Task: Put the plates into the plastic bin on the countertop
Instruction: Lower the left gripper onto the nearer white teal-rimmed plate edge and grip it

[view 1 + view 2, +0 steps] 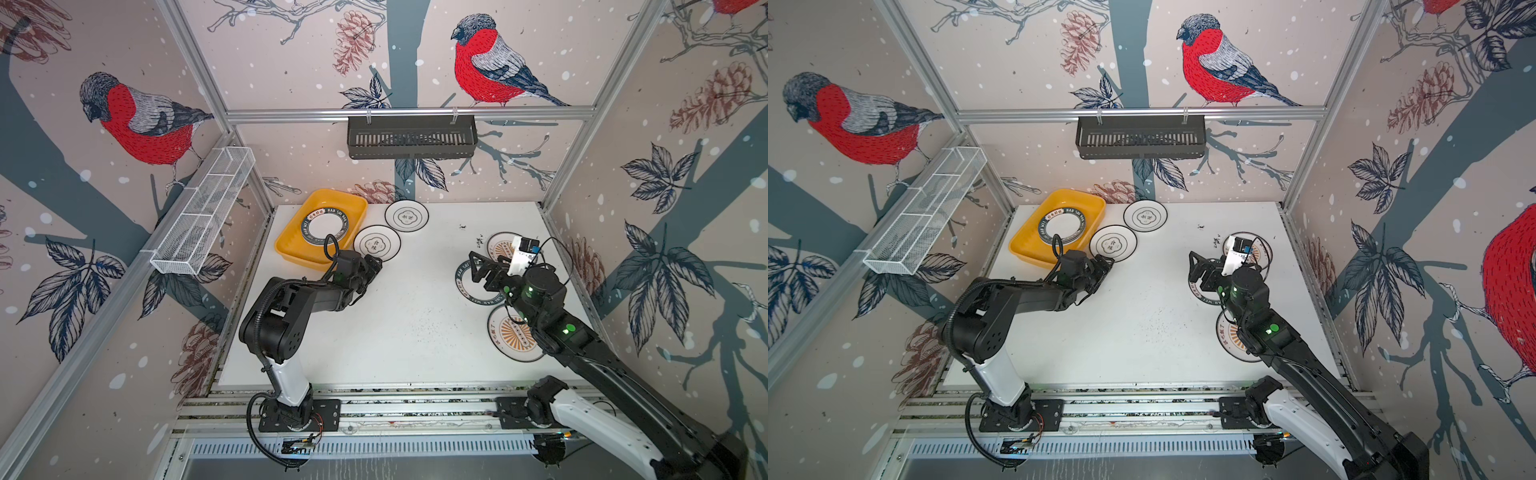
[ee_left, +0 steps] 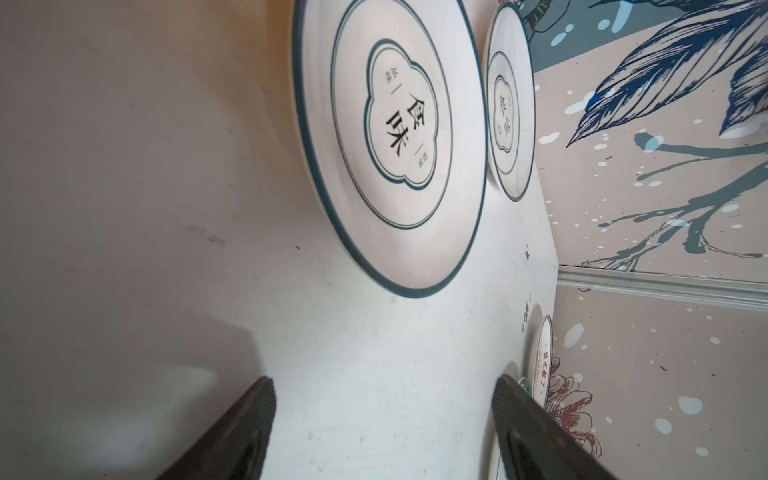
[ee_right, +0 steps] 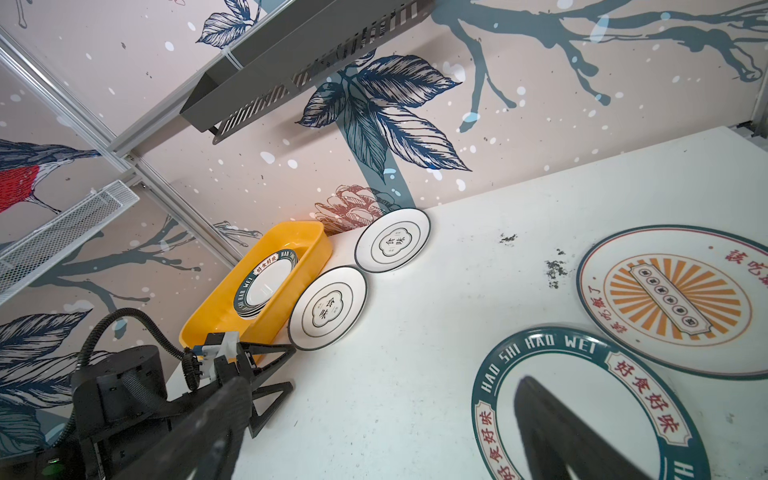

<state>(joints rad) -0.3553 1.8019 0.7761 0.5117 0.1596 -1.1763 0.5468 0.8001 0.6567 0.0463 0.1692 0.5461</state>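
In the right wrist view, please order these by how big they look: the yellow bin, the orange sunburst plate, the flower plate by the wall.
1. Sunburst plate, though it is nearest the camera and cut off by the picture edge, so its lead is unsure.
2. Yellow bin.
3. Flower plate.

Walls papered with red-breasted birds and pinecones (snow-flecked throughout) are framed by aluminium rails; a black slatted basket is hung at the back, a white wire-mesh basket on a side wall.
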